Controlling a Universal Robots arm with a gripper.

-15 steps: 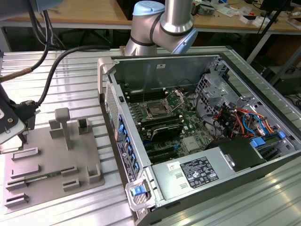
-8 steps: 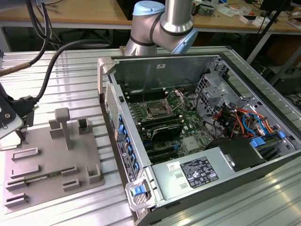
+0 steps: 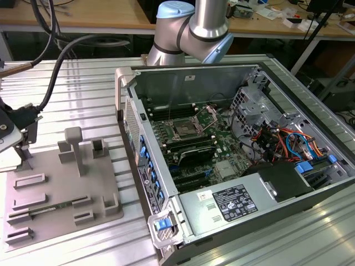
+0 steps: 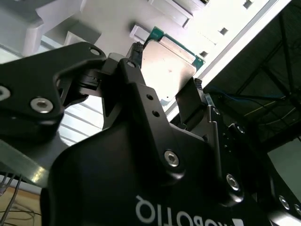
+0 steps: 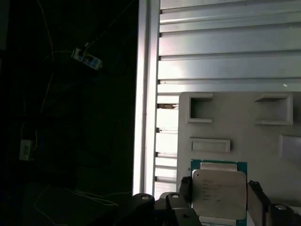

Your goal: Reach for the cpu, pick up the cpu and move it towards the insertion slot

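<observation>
The cpu [image 5: 219, 194] sits flat between the two black fingers [image 4: 187, 101] of the gripper [image 5: 221, 197], one finger at each of two opposite edges; in the second wrist view its pale metal lid [image 4: 169, 66] and green rim fill the gap between them. Fingers are closed in against the chip's edges, and it is lifted clear of the grey tray [image 5: 235, 122], which lies below it. Risk, as a judgement: the hold is on thin edges only, so a slight tilt could let the chip slip or cock. The tray's shallow rectangular recesses near the chip look empty. In the exterior view the open computer case [image 3: 233, 166] holds the green board, and the insertion slot [image 3: 184, 132], toward 11 o'clock of the board's centre, looks unoccupied.
</observation>
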